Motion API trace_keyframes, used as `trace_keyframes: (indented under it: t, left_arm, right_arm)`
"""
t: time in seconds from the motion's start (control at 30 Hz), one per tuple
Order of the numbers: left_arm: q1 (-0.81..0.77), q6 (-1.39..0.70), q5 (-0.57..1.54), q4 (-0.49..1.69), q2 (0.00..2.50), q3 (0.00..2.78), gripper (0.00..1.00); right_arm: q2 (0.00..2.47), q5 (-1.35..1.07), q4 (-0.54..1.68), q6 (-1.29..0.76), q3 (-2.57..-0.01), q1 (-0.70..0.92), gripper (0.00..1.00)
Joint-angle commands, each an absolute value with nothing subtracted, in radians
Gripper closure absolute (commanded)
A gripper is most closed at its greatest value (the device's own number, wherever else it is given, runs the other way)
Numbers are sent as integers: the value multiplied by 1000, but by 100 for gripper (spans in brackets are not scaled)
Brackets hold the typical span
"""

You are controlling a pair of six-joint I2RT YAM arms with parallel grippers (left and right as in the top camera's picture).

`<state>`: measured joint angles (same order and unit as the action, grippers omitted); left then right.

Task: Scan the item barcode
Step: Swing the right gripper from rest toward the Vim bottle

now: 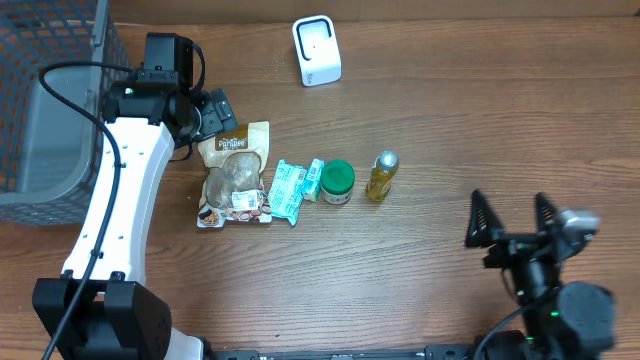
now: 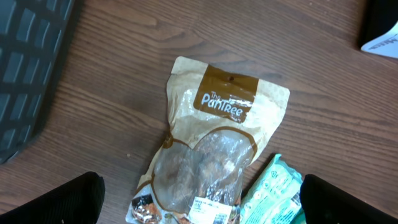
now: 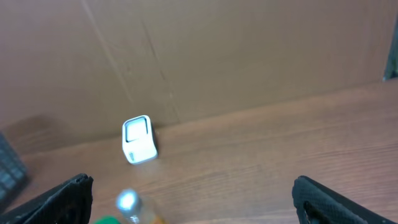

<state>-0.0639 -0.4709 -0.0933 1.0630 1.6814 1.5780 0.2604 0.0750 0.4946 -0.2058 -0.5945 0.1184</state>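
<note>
Left tool (image 1: 213, 112), jaws wide, hangs over the top of a tan snack pouch (image 1: 234, 176) lying flat on the bench (image 1: 450, 110); brown pieces show through its clear window. To its right are a teal packet (image 1: 289, 189), a green-lidded jar (image 1: 337, 182) and a bottle of yellow liquid (image 1: 381, 177). A white scanner (image 1: 317, 50) stands behind them. Right tool (image 1: 512, 222) is wide and holds nothing.

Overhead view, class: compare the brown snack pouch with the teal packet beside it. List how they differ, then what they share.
Colour: the snack pouch is tan and brown with a clear window, while the teal packet is mint green. Size: the snack pouch is clearly larger than the teal packet. Shared: both lie flat on the wooden table, side by side.
</note>
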Motion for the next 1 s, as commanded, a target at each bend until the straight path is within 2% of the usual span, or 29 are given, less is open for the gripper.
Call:
trace_keyframes:
  t: [0.0,0.13,0.43,0.97]
  left_arm:
    - [-66,-468,-100,1062,1676,1590,0]
    - [-66,-467,-100,1063,1676,1590,0]
    - [-66,-467,-100,1063,1676,1590,1]
    - [-66,-468,-100,1063,1676,1590,0]
  right_arm:
    - [435,30,560,-217,-823,117,0]
    - [648,-6,718,-236,-1078,117,0]
    - [1158,-121,1243,-262,-1650,117,0]
    - [1613,-529,1370,-263,-1699,118,0]
